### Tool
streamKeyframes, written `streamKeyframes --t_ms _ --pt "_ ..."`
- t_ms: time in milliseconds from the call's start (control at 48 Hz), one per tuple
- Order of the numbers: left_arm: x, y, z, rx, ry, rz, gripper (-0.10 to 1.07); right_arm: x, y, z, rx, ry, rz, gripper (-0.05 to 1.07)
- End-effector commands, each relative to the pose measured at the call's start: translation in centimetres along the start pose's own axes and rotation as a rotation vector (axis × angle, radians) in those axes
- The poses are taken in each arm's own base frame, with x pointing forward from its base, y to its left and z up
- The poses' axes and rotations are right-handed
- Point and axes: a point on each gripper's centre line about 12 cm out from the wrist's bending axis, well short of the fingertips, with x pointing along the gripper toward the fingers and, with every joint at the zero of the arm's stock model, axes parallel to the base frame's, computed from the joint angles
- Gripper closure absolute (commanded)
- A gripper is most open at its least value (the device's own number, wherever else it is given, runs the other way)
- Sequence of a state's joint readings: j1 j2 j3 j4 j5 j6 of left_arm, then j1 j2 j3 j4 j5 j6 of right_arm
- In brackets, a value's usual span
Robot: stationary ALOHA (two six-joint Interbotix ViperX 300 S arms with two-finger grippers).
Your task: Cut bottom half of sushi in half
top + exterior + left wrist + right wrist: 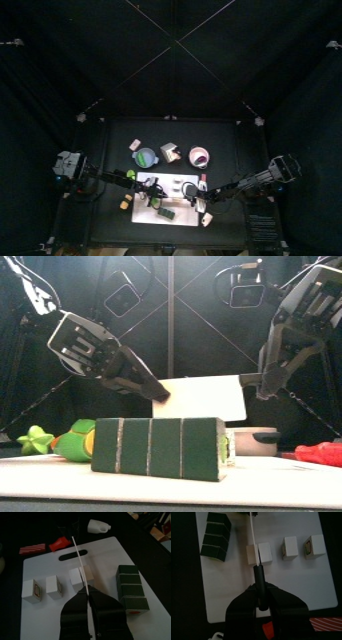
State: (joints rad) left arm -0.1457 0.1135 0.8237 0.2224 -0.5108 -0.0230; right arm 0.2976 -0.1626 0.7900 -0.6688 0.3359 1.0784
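- Running lengthwise over the board [117, 552], a thin white blade [76, 557] shows edge-on in both wrist views. It crosses the sushi piece [79, 577] that sits nearest the board's middle.
- The left gripper [90, 604] has its jaws pinched narrow on one end of the blade, above the middle of the board.
- The right gripper [256, 588] has its jaws closed on the blade's dark handle, nearer the short edge with the slot handle.
- Two more white pieces [53, 584] [32, 591] stand in a row with the first, spaced apart, running toward one long edge of the board. The outermost is just inside that edge.
- A green roll [130, 587], scored into segments, lies along the other long edge of the board, with a bare white strip between it and the blade.
- The half of the board toward the slot handle [72, 557] is bare, giving open room on both sides of the blade.
- Off the board past that end lie a red block [59, 544], a striped red thing [32, 548] and a white cup [99, 526], none touching the board.
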Motion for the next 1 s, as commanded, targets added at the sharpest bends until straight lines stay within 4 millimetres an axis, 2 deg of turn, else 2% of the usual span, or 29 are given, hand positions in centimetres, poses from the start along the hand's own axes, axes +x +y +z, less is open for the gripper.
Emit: streamKeyframes --t_ms 0,979 --pt "0.27 -0.44 1.02 0.007 -0.037 -0.008 0.69 -0.28 0.20 1.28 0.015 -0.032 0.010 0.65" --pt "0.33 -0.06 1.21 -0.001 -0.042 0.003 0.69 -0.51 -0.14 1.60 0.002 -0.042 -0.001 0.65"
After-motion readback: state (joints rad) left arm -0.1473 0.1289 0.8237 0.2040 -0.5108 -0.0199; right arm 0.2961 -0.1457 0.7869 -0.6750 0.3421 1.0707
